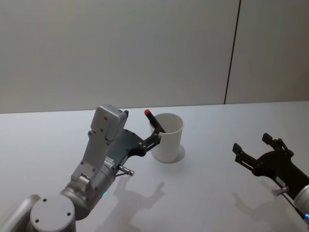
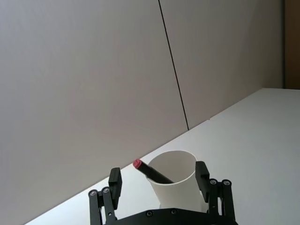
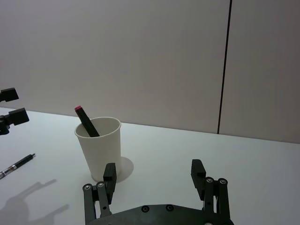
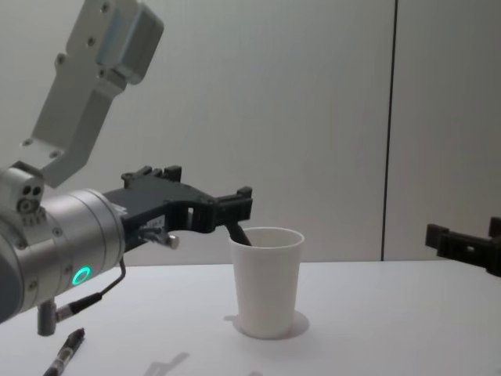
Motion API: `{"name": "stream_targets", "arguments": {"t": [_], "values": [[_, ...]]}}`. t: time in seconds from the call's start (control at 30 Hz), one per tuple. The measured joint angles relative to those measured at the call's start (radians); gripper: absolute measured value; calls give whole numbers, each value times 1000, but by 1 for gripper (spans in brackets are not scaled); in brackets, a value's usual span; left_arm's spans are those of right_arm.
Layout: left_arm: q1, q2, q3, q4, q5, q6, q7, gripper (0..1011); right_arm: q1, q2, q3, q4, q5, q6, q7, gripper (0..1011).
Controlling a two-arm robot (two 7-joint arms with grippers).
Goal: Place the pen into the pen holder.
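Observation:
The pen holder is a plain white tapered cup standing on the white table. A black pen with a red end leans inside it, its top sticking out over the rim on the robot's left. The same pen and cup show in the left wrist view, and the pen in the right wrist view. My left gripper hovers at the cup's rim on its left side, open, its fingers spread wide and holding nothing. My right gripper is open, low over the table at the right, well away from the cup.
Another black pen lies flat on the table under my left arm, and this second pen also shows in the right wrist view. A plain wall with a dark vertical seam stands behind the table.

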Motion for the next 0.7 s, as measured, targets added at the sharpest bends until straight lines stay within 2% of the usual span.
{"name": "stream_targets", "arguments": {"t": [0.3, 0.7], "values": [[1, 12, -13, -11, -11, 74, -7, 1000, -3, 2, 1, -2, 1, 2, -1, 1001], [1, 39, -37, -21, 0, 212, -22, 1000, -5, 3, 1, -4, 1, 4, -3, 1001]]}}
